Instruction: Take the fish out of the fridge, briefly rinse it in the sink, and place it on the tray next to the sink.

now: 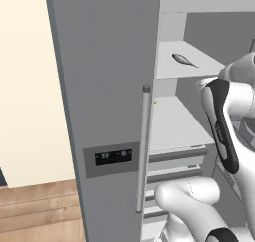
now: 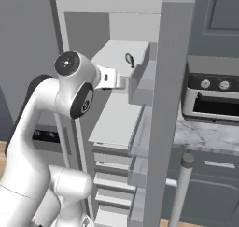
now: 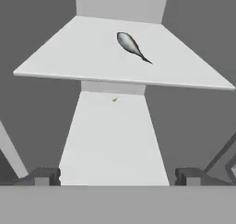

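I am on the first step: getting the fish (image 3: 131, 45) out of the fridge (image 1: 107, 86). The fridge stands open in front of me, and the fish lies on an upper pale shelf (image 3: 83, 57), small, silvery and dark, with its thin tail toward the shelf's front edge. My pincer (image 3: 118, 176) is spread wide with nothing between its tips. It sits lower than that shelf and out in front of it, over the shelf (image 3: 110, 140) below, so the fish is above and ahead of me, well apart from my fingertips (image 3: 44, 176). A tiny greenish speck (image 3: 114, 99) sits at the back of the lower shelf. As I judge it, the next move calls for raising my hand above the upper shelf's front edge, reaching in over the fish, and coming down with the tips either side of its narrow body before closing.
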